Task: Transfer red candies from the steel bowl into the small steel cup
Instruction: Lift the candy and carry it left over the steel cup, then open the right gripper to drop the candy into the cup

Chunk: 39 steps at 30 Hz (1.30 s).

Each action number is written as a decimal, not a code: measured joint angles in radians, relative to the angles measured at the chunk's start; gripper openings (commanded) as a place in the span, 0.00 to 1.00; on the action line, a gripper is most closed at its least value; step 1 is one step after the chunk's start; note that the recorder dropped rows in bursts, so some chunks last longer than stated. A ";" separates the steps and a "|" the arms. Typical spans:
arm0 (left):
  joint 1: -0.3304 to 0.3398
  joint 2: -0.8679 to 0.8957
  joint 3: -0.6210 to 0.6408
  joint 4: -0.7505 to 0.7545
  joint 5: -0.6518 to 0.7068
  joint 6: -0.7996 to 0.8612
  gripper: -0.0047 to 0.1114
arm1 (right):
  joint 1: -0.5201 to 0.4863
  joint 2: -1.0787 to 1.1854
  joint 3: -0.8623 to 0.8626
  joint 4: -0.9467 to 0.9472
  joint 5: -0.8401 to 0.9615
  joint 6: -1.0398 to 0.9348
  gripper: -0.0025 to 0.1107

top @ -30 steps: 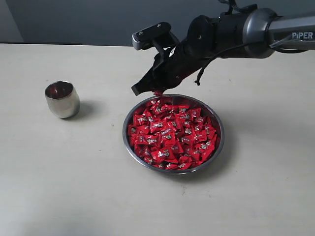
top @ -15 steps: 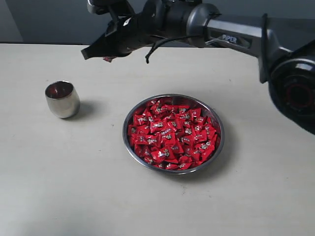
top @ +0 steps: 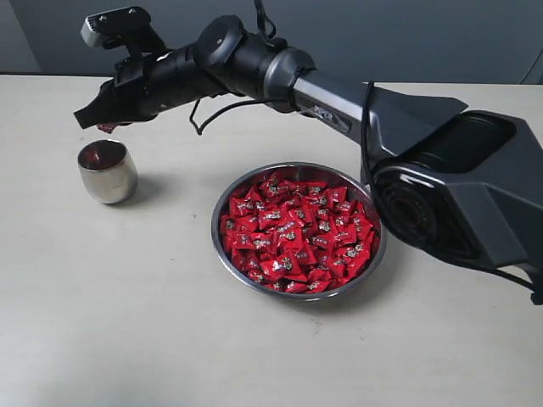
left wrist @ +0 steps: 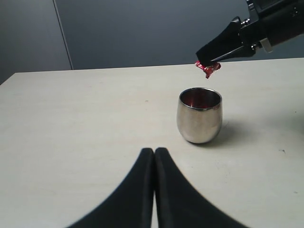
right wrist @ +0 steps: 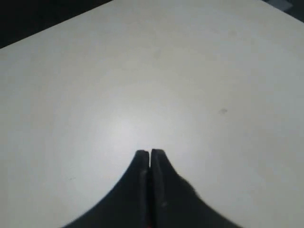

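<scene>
We hold a red candy (top: 109, 127) clamped in our right claw (top: 91, 117) just above the small steel cup (top: 108, 171); our left claw (left wrist: 154, 153) rests pressed together.

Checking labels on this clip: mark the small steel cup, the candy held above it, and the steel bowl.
small steel cup (left wrist: 199, 118), left wrist view, front wall.
held red candy (left wrist: 207, 69), left wrist view, wrapper's middle.
steel bowl (top: 216, 233), exterior view, left rim.

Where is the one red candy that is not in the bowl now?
In the exterior view the red candy hangs on the left, pinched by the right gripper just above the small steel cup.
</scene>
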 measured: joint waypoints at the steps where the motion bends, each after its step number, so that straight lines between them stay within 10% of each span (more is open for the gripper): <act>1: 0.000 0.000 0.000 0.000 0.000 0.000 0.04 | 0.007 0.004 -0.005 0.009 0.002 -0.003 0.01; 39: 0.000 0.000 0.000 0.000 0.000 0.000 0.04 | 0.023 0.031 -0.014 0.028 0.020 -0.043 0.07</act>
